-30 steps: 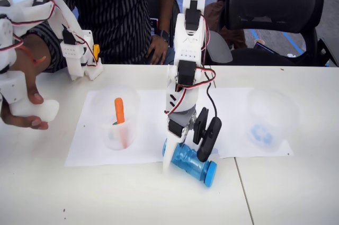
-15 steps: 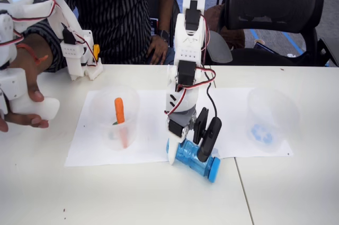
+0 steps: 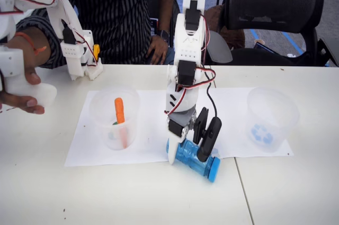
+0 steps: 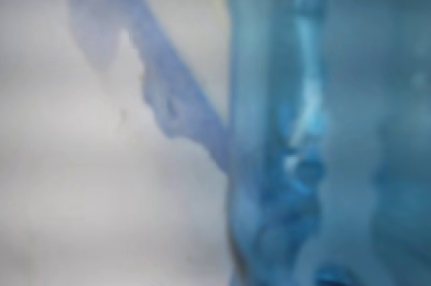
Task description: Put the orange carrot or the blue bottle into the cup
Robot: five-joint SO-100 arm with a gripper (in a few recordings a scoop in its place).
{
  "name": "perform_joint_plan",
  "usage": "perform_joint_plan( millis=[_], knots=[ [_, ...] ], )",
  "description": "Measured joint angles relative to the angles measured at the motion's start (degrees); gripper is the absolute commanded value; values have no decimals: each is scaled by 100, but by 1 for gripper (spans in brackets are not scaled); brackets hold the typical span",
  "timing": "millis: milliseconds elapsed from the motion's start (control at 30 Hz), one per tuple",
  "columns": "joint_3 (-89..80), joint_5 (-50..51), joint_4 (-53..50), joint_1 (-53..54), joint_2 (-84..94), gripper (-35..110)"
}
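Your claw [image 3: 188, 148] is down on the white bench [image 3: 132, 193], with its white finger and its black finger on either side of the small translucent blue ribbed bottle with the solid blue cap [image 3: 195, 161]. The bottle lies on its side, at the front edge of the white paper sheet [image 3: 153, 124]. The fingers look closed against the bottle's body, so I judge it is grasped, though not lifted yet. In the wrist view the blue bottle [image 4: 323, 131] is very close and blurred.

The clear plastic cup with the blue recycling arrows on its base [image 3: 271, 119] stands at about 2 o'clock from the bottle, well apart. The slim orange toy carrot [image 3: 120, 111] stands inside another clear tumbler [image 3: 115, 118] at about 10 o'clock.

You are in the grasping step. Next, I think you must raise the bottle, carry it toward 2 o'clock, and tilt it so that it goes into the cup.
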State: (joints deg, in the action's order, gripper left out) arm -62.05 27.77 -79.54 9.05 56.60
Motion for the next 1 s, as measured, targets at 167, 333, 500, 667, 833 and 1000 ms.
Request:
perform_joint_plan(
  millis=[167,333,500,667,833,1000],
  knots=[
    [-9,0,-9,0,439,20],
    [-18,-132,-18,0,1028,20],
    [-18,-404,-185,-9,1573,20],
    [-9,-501,-387,-290,2065,20],
    [-9,-492,-554,-765,2575,20],
    [-9,-492,-659,-1072,3067,20]
  ],
)
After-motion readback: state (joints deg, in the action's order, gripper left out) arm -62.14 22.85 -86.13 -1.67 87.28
